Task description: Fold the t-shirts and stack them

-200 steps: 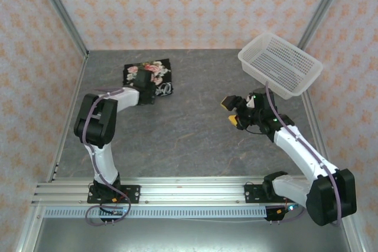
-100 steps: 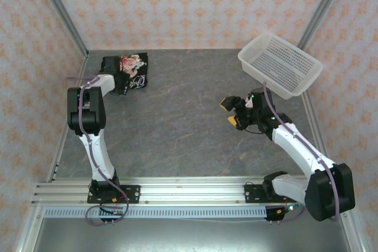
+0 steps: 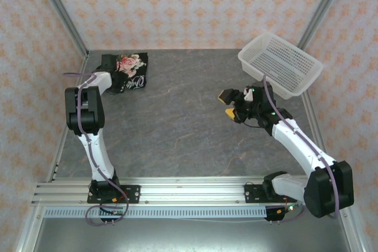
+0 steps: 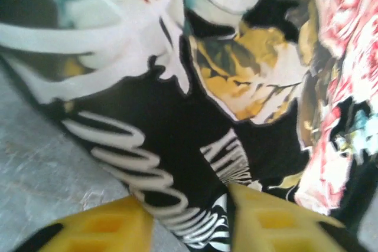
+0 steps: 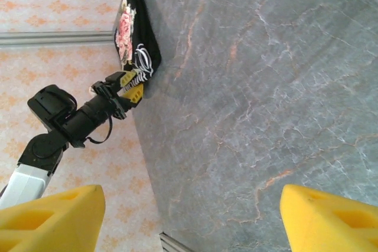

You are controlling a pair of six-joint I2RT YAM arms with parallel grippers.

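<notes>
A folded black t-shirt [image 3: 131, 70] with a pink-rose print and white script lies flat in the table's far left corner. My left gripper [image 3: 117, 82] sits at its near left edge. In the left wrist view the t-shirt [image 4: 177, 122] lies close under the camera. The yellow fingers [image 4: 277, 222] of the left gripper [image 4: 192, 228] stand apart, astride the cloth's edge, with grey table showing beside one finger. My right gripper [image 3: 228, 105] hovers open over bare table at mid right, nothing between its fingers [image 5: 53, 216]. The right wrist view takes in the t-shirt [image 5: 134, 33] and the left gripper [image 5: 130, 87] far off.
A white mesh basket [image 3: 280, 63] stands tilted at the far right corner, just behind the right arm. Patterned walls close in the table on the left, back and right. The grey marbled tabletop [image 3: 183, 116] stretches between the two arms.
The left arm carried the folded t-shirt from left of centre to the far left corner, then its jaws parted. The right gripper shifted slightly away from me.
</notes>
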